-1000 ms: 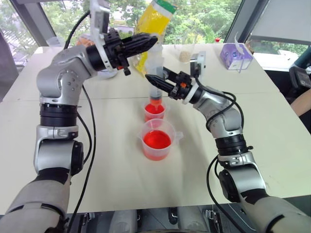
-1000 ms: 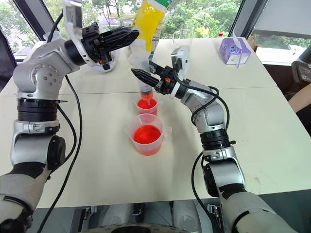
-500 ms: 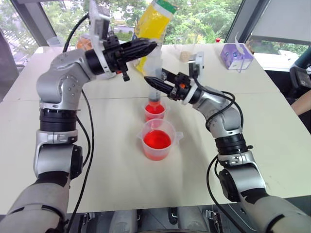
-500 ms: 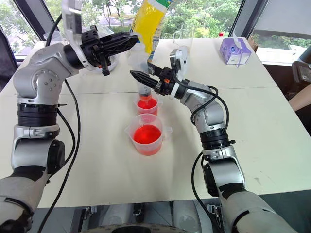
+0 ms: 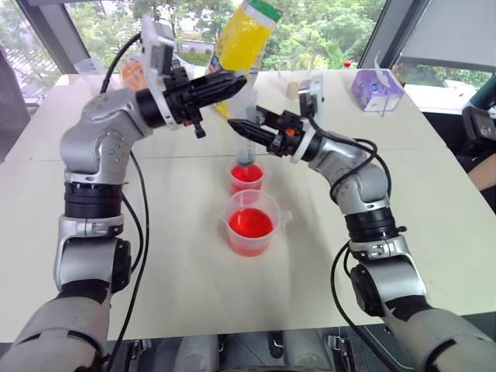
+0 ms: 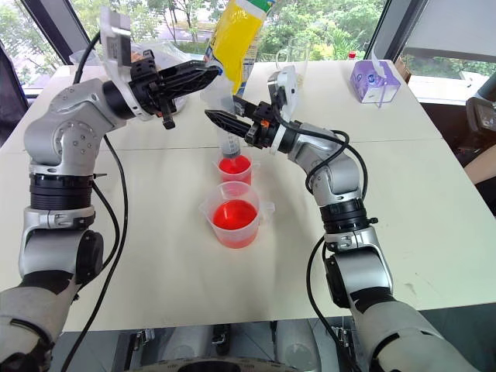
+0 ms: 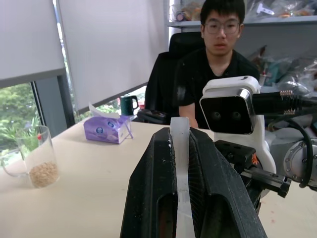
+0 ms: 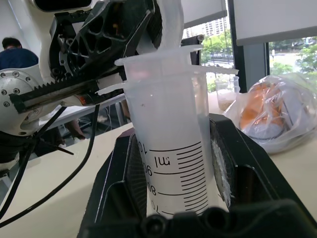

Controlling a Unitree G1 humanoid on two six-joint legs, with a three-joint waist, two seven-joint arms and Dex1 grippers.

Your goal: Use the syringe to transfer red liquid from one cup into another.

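the white table point(image 5: 178, 271) holds a spouted beaker point(image 5: 252, 223) of red liquid point(image 5: 250, 222) near its middle, and just beyond it at 12 o'clock, almost touching, the small narrow cup point(image 5: 246, 178), also red inside. the syringe point(image 5: 247, 116) stands upright over that small cup, its orange-red tip dipping into it. the right gripper point(image 5: 242, 127) comes in from 3 o'clock, fingers closed around the clear barrel. the left gripper point(image 5: 236, 82) reaches from 9 o'clock, fingers pinched on the white plunger point(image 7: 179, 148) at the top. a yellow bag point(image 5: 243, 35) stands behind at 12 o'clock.
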